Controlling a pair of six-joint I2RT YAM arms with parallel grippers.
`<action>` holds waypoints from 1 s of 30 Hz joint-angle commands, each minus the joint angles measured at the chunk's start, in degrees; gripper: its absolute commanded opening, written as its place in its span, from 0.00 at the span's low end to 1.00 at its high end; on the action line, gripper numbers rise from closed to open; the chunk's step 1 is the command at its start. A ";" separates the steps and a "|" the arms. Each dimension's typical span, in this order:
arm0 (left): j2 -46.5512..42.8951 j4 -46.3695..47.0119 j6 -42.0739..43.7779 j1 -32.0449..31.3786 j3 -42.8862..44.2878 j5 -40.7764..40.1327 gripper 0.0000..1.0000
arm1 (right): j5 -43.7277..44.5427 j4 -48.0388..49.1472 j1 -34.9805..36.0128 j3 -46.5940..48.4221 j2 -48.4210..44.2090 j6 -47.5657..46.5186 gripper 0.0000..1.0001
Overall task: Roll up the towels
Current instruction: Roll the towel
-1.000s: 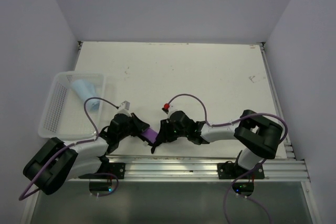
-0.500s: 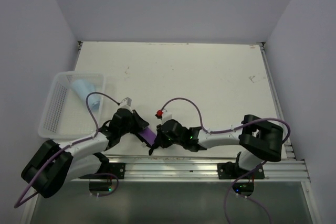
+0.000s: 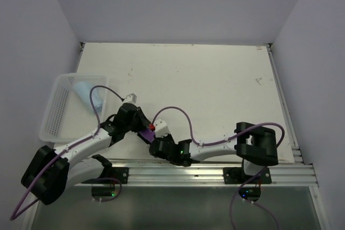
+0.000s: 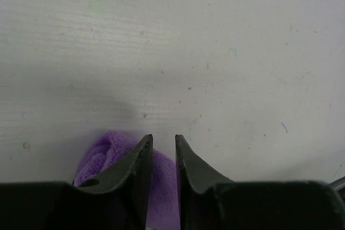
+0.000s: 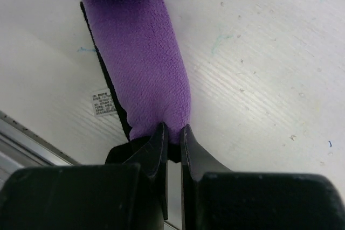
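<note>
Top view, dark towel: the dark towel (image 3: pixel 146 132) lies at the near edge of the table (image 3: pixel 215 90), between the two grippers. Only a short purple strip of it shows.
Top view, right arm: compared with one second ago, it has mostly turned its wrist, and the right gripper (image 3: pixel 153 139) now sits at the near end of the strip.
Top view, left arm: the left gripper (image 3: pixel 141 127) is at the far-left end of the same strip.
Top view, other towel: the light blue towel (image 3: pixel 85 91) lies inside the white basket (image 3: pixel 51 125) at the far left, well apart from both grippers.
Left wrist view, jaws: the left jaws stand a little apart, a narrow gap wider than a moment ago. Purple cloth bulges low on the left, under the fingers. I judge that this grip is loosening.
Right wrist view, towel: the dark towel is a tight purple roll, with its dark edge and the white tag (image 5: pixel 103 102) on the left side.
Right wrist view, jaws: the right jaws were wider before and are now almost together, pinching the near end of the roll.
Meaning for the task: the hold seems to pass from left to right. The roll looks finished, and the one pinch must keep it from unrolling.
</note>
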 commanded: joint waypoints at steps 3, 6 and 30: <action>-0.30 -6.90 2.87 0.28 5.70 1.47 0.30 | 14.16 -10.78 3.12 3.94 4.83 -1.00 0.00; -1.00 -10.15 3.57 0.28 7.73 0.34 0.34 | 16.89 -14.03 4.44 6.67 6.93 0.31 0.00; -4.78 -18.86 -1.70 0.19 5.80 7.01 0.66 | 18.13 -14.73 5.49 9.92 8.53 3.39 0.00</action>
